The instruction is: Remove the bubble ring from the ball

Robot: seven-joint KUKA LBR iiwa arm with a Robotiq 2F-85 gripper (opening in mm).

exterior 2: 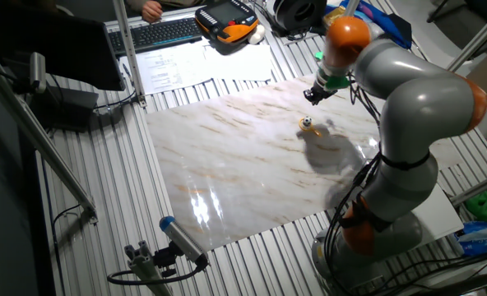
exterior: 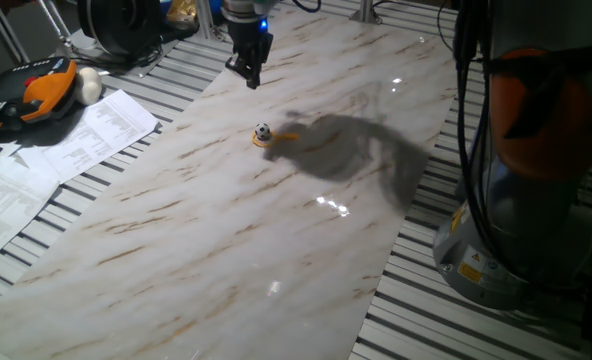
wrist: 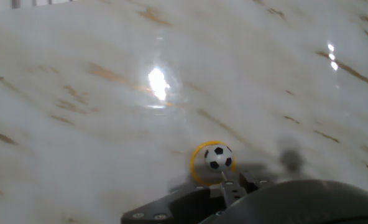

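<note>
The ball [exterior: 263, 131] sits inside the bubble ring [exterior: 273, 139] near the middle of the marble surface [exterior: 176, 250], and the ring's short handle points away to one side. The hand [exterior: 249, 68] hangs above and apart from them, holding nothing; whether its fingers are spread I cannot tell. This looks like the approach step. The next move probably calls for lowering onto the handle and pinching it without pushing the ball.
</note>
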